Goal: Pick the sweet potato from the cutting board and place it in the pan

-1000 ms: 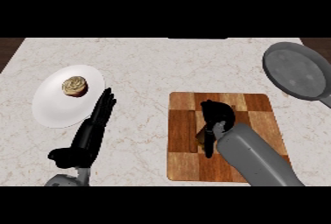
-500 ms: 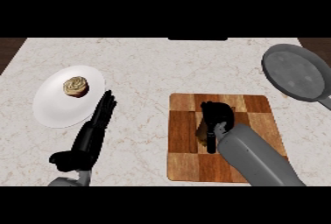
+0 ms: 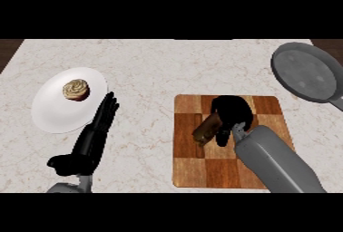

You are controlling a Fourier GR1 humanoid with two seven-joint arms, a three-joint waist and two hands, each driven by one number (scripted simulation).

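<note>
Pale marbled counter [image 3: 167, 72] fills my view from above. Nearest me, at lower left, my left hand [image 3: 90, 140] hovers above the stone with its fingers straight and held together, pointing away from me, their tips just beside the rim of a white plate [image 3: 50, 113]. At lower right, my grey right forearm [image 3: 275, 163] crosses a wooden cutting board [image 3: 191, 167] of light and dark squares. At its end, my right hand [image 3: 231, 113] is over the middle of the board with fingers curled down around the sweet potato [image 3: 208, 129]. The brown potato shows at the hand's left side, tilted; I cannot tell whether it touches the wood. Farther off on the left, the plate carries a small swirled cupcake [image 3: 75, 89]. Farthest, at upper right, sits the grey pan [image 3: 308, 72], well apart from the board.
</note>
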